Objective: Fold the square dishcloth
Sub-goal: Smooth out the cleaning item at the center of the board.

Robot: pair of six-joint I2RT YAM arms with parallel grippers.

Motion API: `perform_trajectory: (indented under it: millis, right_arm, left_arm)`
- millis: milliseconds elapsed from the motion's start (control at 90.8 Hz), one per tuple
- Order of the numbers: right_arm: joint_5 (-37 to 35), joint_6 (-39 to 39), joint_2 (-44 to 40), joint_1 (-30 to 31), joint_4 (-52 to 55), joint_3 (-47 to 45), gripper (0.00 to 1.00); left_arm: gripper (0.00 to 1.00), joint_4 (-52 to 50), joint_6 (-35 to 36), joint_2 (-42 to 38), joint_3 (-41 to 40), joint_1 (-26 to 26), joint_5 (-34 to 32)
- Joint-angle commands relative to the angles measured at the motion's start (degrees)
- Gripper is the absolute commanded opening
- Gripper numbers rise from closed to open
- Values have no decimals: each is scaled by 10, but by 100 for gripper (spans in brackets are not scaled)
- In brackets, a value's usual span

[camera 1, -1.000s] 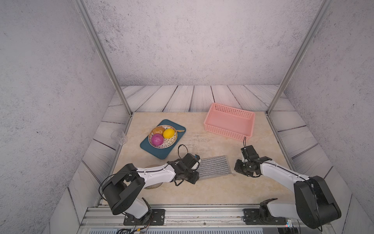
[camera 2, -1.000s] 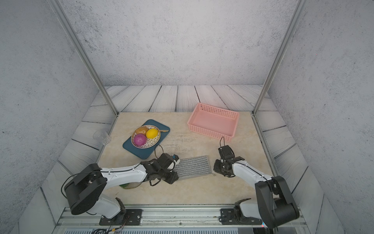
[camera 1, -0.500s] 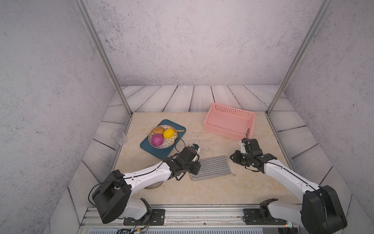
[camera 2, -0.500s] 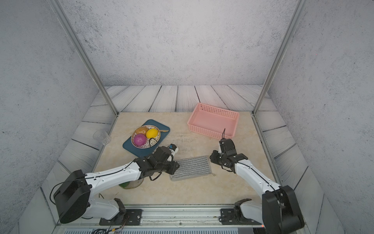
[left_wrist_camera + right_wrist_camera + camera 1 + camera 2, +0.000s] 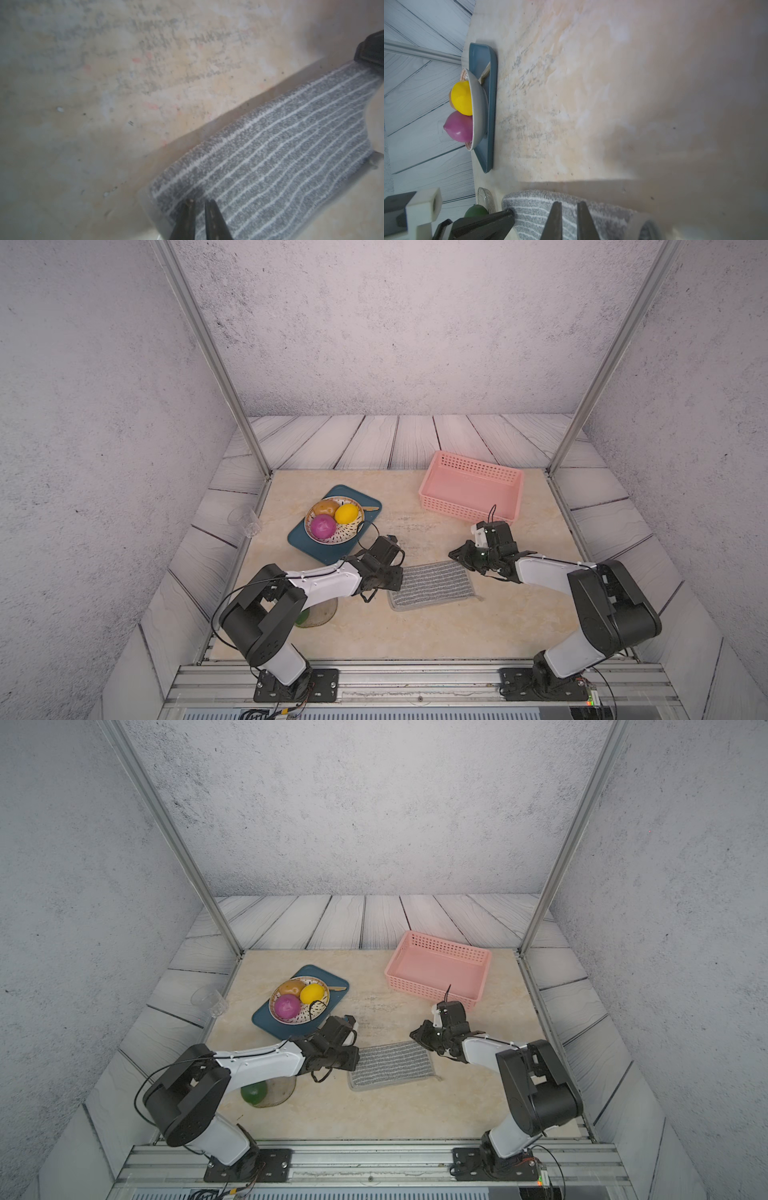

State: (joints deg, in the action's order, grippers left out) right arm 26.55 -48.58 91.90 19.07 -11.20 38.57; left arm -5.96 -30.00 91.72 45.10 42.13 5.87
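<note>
Grasp step, I judge. Left hand [image 5: 200, 202] and right hand [image 5: 569, 204] nearly clenched at far corners of the square dishcloth [image 5: 432, 583]; hold, I cannot tell. Next: open the left hand, then the right.

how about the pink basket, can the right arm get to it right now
Probably yes: the right gripper is at the far corner of the cloth, close to the basket, with only bare table between.

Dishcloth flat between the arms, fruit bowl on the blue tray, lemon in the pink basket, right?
No. The pink basket is empty; the lemon sits in the fruit bowl on the blue tray, as both top views show. The rest holds.
</note>
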Motion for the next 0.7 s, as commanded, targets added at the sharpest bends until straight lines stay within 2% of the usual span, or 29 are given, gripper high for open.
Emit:
perform_trajectory:
  millis: [0,198,396,694]
  right_arm:
    - [12,-25,32,2,-56,-11,13]
    - [-12,-26,88,-2,-80,-9,12]
    - [-5,-26,147,-18,-105,14,11]
    - [15,-5,166,-54,-78,55,11]
  left_arm:
    - [16,19,-5,19,-9,-14,10]
    - [15,29,-11,37,-19,-28,20]
    - [14,30,-6,47,-22,-30,20]
    - [14,31,3,66,-4,-31,34]
